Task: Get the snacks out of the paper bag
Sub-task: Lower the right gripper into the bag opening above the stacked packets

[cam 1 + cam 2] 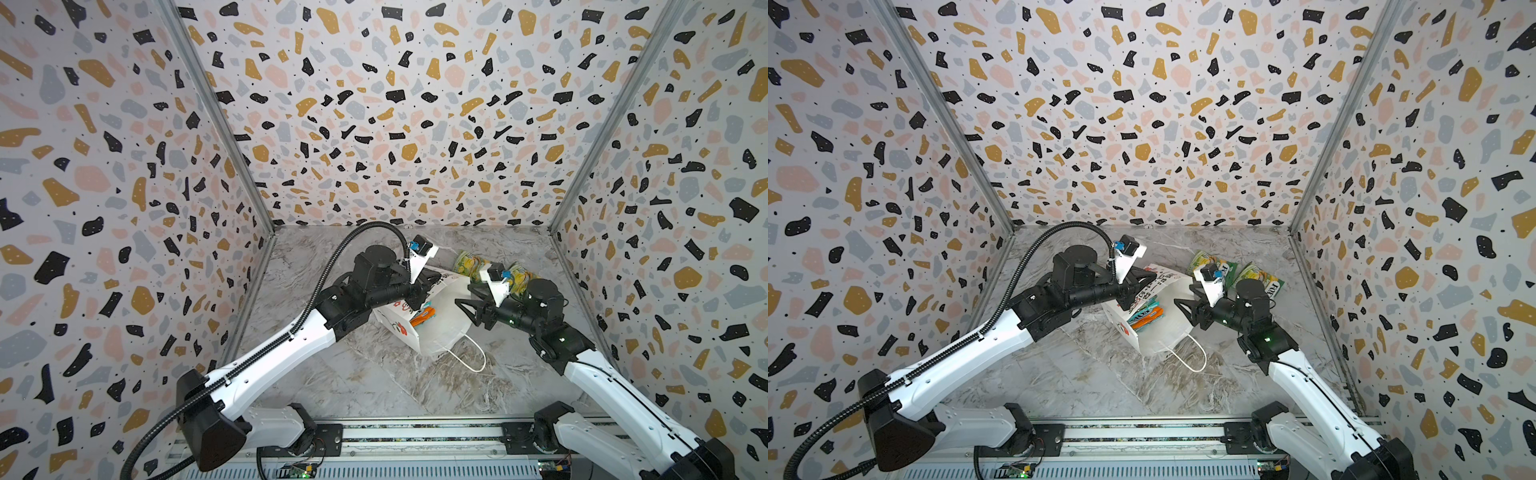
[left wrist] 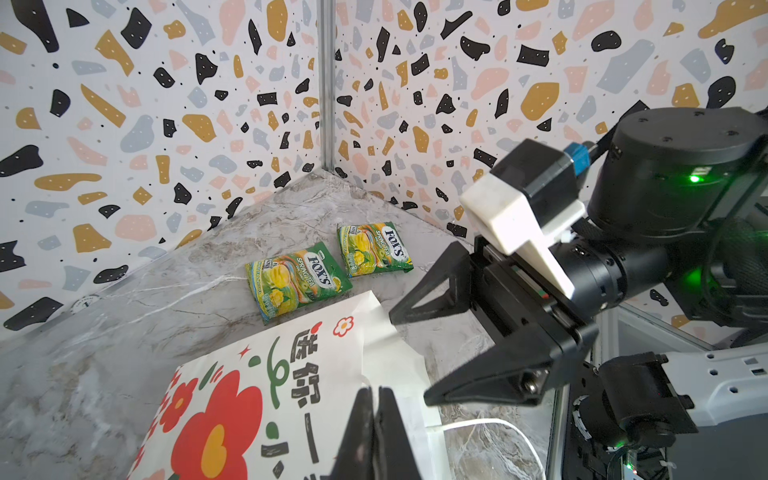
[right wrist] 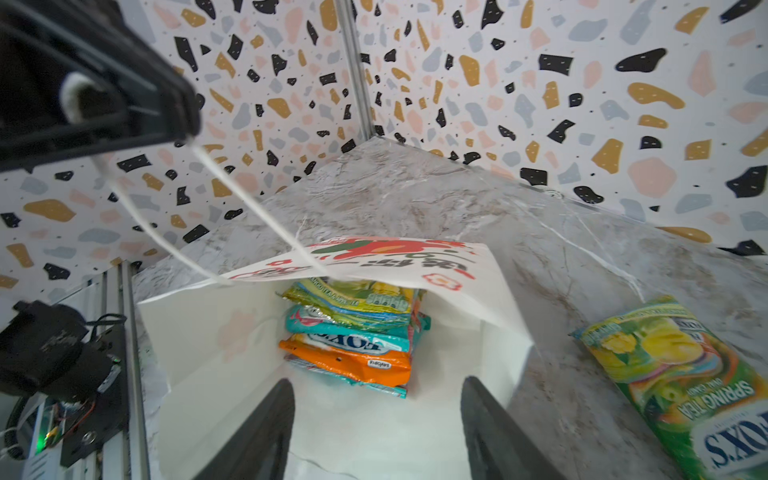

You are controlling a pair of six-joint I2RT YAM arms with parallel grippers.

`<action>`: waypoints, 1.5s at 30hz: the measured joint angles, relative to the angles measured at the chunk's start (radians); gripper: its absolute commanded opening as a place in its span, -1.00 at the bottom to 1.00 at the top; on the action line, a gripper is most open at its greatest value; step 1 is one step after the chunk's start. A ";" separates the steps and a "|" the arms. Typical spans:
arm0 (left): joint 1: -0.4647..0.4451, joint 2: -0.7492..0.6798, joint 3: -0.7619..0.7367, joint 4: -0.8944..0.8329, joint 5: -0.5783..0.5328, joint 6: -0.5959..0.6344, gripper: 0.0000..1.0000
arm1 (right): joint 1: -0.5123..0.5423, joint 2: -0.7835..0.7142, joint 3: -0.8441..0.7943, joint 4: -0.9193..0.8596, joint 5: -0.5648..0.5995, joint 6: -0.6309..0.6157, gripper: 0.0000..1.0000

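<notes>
The left arm (image 1: 291,345) and right arm (image 1: 602,378) are glossy white shells with black joint housings, a ribbed black conduit (image 1: 376,224) runs along the left one, and the right gripper (image 2: 409,360) has black triangular fingers (image 2: 461,278) under a white bracket (image 2: 515,224) bearing a black camera (image 2: 536,170) with a blue connector (image 2: 579,153).

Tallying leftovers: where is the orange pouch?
The orange pouch lies inside the paper bag, mid-table in both top views, under a teal pouch, facing the right gripper.

White paper bag (image 2: 353,353): one. Green FOX'S Spring Tea pouches (image 2: 297,282) outside it: two. Stacked inside: one yellow-green pouch (image 3: 353,301), one teal pouch (image 3: 353,334), one orange pouch (image 3: 345,361); a teal edge (image 3: 380,388) below may be a fourth.
</notes>
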 measured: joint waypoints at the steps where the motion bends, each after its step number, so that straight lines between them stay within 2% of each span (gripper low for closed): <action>1: 0.000 0.000 0.000 0.000 -0.002 0.000 -1.00 | 0.023 0.002 0.000 -0.002 -0.002 -0.008 0.30; 7: 0.000 0.000 0.000 0.000 -0.012 0.000 -1.00 | 0.125 0.048 0.000 -0.022 0.000 -0.048 0.29; 16: 0.000 0.000 0.000 0.000 -0.016 0.000 -1.00 | 0.214 0.174 0.000 -0.102 0.080 -0.081 0.28; 30: 0.000 0.000 0.000 0.000 -0.017 0.000 -1.00 | 0.237 0.346 0.017 -0.119 0.177 -0.073 0.20; 36: 0.000 -0.001 0.000 0.000 -0.016 0.000 -1.00 | 0.242 0.413 0.054 -0.095 0.205 -0.008 0.19; 45: -0.001 -0.002 0.000 0.000 -0.016 0.000 -1.00 | 0.245 0.451 0.075 0.010 0.201 0.210 0.12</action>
